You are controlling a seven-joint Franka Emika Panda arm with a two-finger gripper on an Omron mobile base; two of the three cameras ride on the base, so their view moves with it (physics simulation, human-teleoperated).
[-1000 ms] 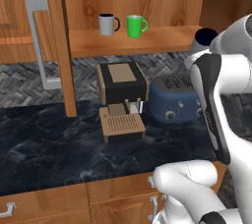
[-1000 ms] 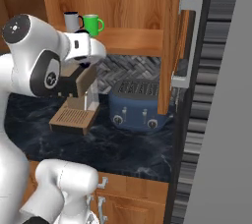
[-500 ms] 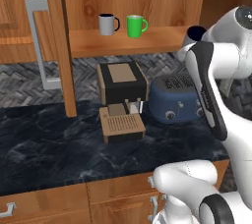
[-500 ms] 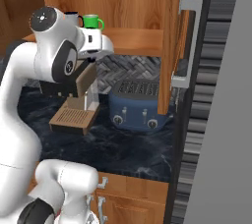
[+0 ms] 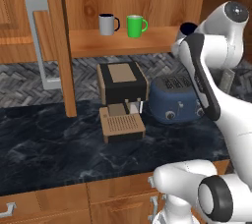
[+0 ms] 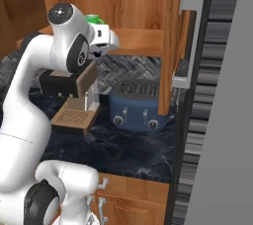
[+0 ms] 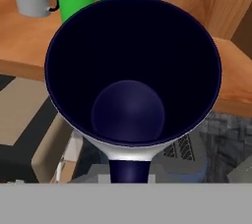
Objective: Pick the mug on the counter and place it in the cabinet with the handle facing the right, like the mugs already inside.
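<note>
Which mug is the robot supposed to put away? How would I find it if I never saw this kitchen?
Look at the big wooden cabinet above the black counter. Two mugs stand on its shelf, a grey mug with a black handle and a green mug. To their right, at the shelf's edge, is the mug held up at the robot's hand: it's the one with a dark navy inside.

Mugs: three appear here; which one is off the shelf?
The navy-lined mug, held at the gripper; the green mug and grey mug stand on the cabinet shelf.
</note>
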